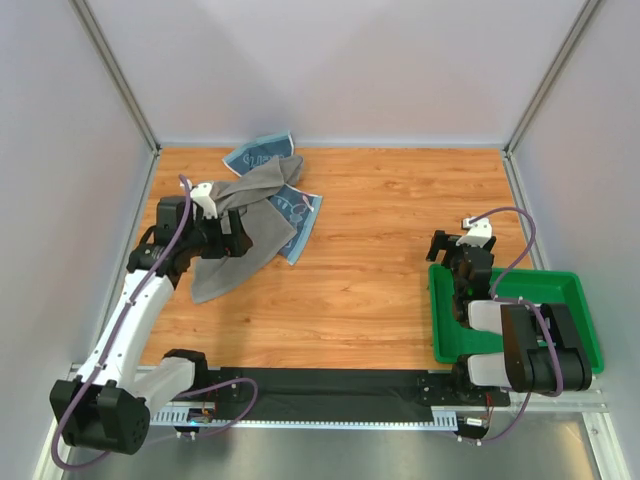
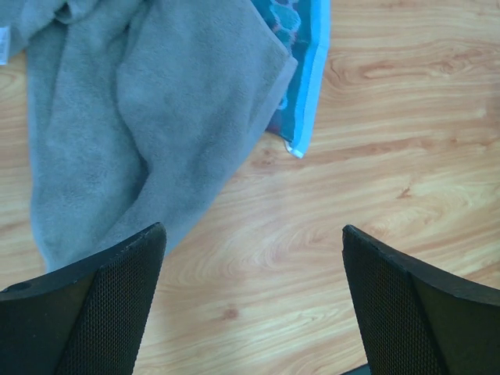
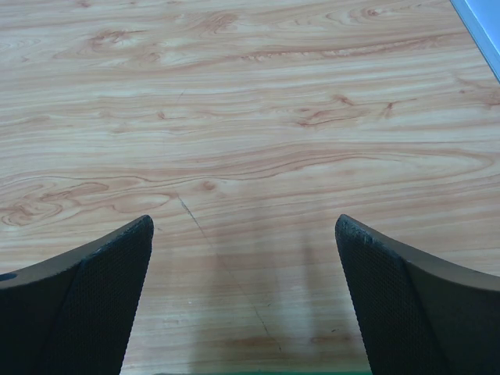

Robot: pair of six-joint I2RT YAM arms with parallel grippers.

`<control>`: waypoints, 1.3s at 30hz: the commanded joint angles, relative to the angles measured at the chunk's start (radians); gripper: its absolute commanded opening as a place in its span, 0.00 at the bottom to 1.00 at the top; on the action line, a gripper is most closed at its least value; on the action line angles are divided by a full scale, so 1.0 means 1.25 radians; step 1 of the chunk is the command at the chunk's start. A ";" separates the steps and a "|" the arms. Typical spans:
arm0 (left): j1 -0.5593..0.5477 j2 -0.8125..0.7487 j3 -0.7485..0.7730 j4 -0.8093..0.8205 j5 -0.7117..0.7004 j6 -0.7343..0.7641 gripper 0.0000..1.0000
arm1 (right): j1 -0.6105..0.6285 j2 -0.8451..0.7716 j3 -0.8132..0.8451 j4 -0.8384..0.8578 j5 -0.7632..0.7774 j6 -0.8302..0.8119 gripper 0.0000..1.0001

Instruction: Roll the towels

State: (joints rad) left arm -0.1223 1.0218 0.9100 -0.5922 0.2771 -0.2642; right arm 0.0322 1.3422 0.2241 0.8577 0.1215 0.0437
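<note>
The towels lie in a loose heap at the table's back left. A crumpled grey towel [image 1: 250, 225] lies draped over light blue printed cloth, which shows behind it [image 1: 262, 152] and to its right [image 1: 300, 212]. My left gripper [image 1: 236, 240] hovers over the grey towel's near part, open and empty. In the left wrist view, bare wood lies between the open fingers of the left gripper [image 2: 254, 228], with the grey towel [image 2: 156, 117] and the blue towel's edge [image 2: 308, 70] ahead. My right gripper [image 1: 448, 248] is open and empty over bare wood [image 3: 244, 219], far from the towels.
A green plastic tray [image 1: 575, 300] sits at the right front under the right arm. Its edge shows as a thin green strip [image 3: 258, 373] in the right wrist view. White walls with metal posts [image 1: 120, 85] close in the table. A black strip [image 1: 320, 385] runs along the near edge.
</note>
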 commanded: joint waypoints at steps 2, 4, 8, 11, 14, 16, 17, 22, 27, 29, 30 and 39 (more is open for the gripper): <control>0.000 -0.032 0.016 0.009 -0.038 -0.021 0.99 | 0.004 0.004 0.019 0.045 0.008 -0.012 1.00; 0.000 -0.028 0.003 0.025 -0.017 -0.014 0.99 | 0.002 0.004 0.020 0.045 0.008 -0.012 1.00; 0.001 0.035 0.012 0.015 -0.045 -0.007 1.00 | 0.013 -0.010 0.038 0.004 0.012 -0.020 1.00; -0.005 0.130 0.053 -0.022 -0.073 -0.011 0.99 | 0.045 -0.087 0.228 -0.399 0.068 -0.001 1.00; -0.069 0.208 0.104 -0.037 -0.144 -0.029 1.00 | 0.053 -0.118 0.383 -0.638 0.042 0.048 1.00; -0.123 0.282 0.137 -0.050 -0.259 -0.033 1.00 | 0.060 -0.177 0.404 -0.665 -0.027 0.056 1.00; -0.163 0.314 0.180 -0.073 -0.324 -0.050 0.99 | 0.070 -0.201 0.407 -0.674 -0.042 0.090 1.00; -0.176 0.484 0.235 -0.086 -0.375 -0.108 0.93 | 0.066 -0.276 0.452 -0.757 -0.181 0.268 1.00; -0.176 0.524 0.186 -0.036 -0.362 -0.130 0.91 | 0.067 -0.280 0.461 -0.791 -0.243 0.275 1.00; -0.176 0.539 0.166 -0.020 -0.351 -0.136 0.89 | 0.069 -0.270 0.460 -0.790 -0.235 0.279 1.00; -0.176 0.545 0.162 -0.005 -0.341 -0.134 0.85 | 0.067 -0.258 0.461 -0.797 -0.235 0.279 1.00; -0.175 0.566 0.218 -0.033 -0.325 -0.096 0.00 | 0.096 -0.191 0.483 -0.787 -0.284 0.303 1.00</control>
State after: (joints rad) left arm -0.3416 1.7771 1.1229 -0.6159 -0.1299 -0.4019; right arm 0.1242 1.0920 0.7811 -0.1268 -0.1982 0.3943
